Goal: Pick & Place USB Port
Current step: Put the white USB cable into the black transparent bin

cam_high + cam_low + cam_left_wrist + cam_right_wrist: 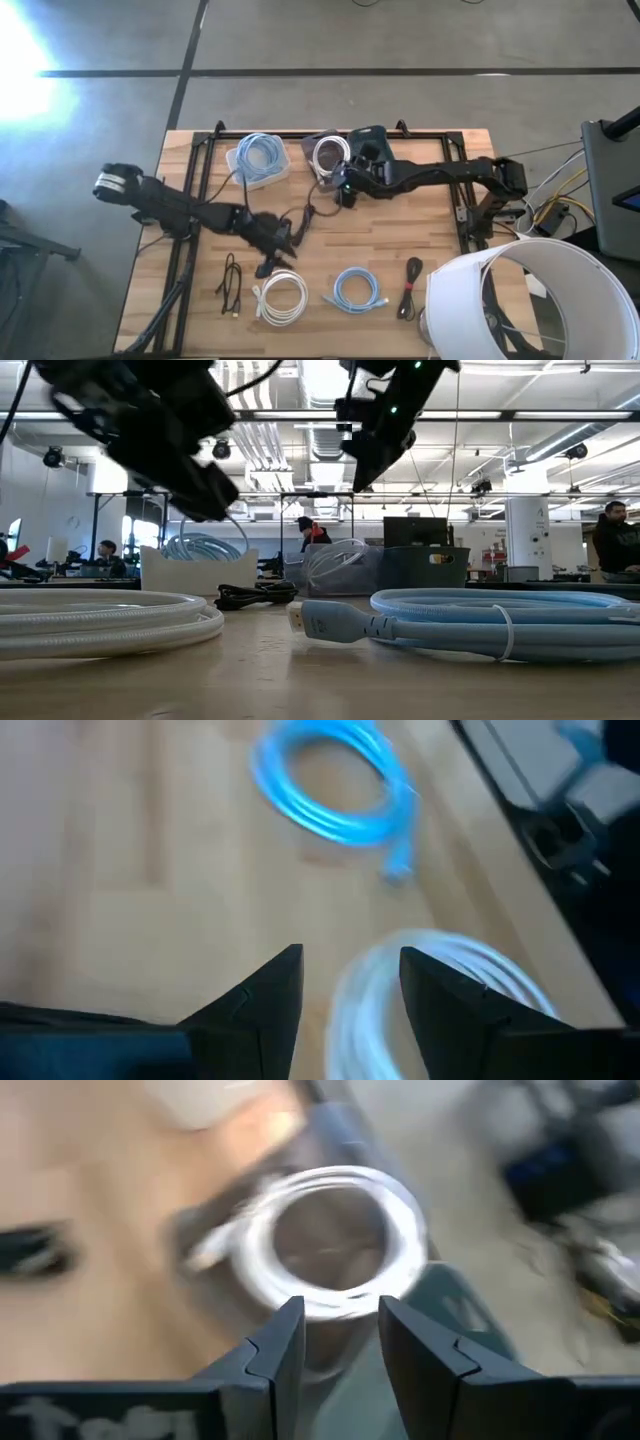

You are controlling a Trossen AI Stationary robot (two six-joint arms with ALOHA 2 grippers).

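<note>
Several coiled cables lie flat on the wooden table: a white coil (pixel 282 297), a light blue coil (pixel 357 290) and three black cables (pixel 230 285) (pixel 410 285). My left gripper (pixel 278 252) hangs open and empty above the table, just over the white coil (pixel 440 990), with the blue coil (pixel 330 780) beyond it. My right gripper (pixel 343 195) is open and empty in the air beside a grey bin (pixel 305 148) that holds a white coil (pixel 330 1230). The low view shows both grippers well above the table.
A pale bin (pixel 240 170) with a blue coil and a dark teal bin (pixel 372 135) stand along the far edge beside the grey bin. A big white drum (pixel 520 300) sits at the near right corner. Black rails (pixel 205 160) frame the tabletop.
</note>
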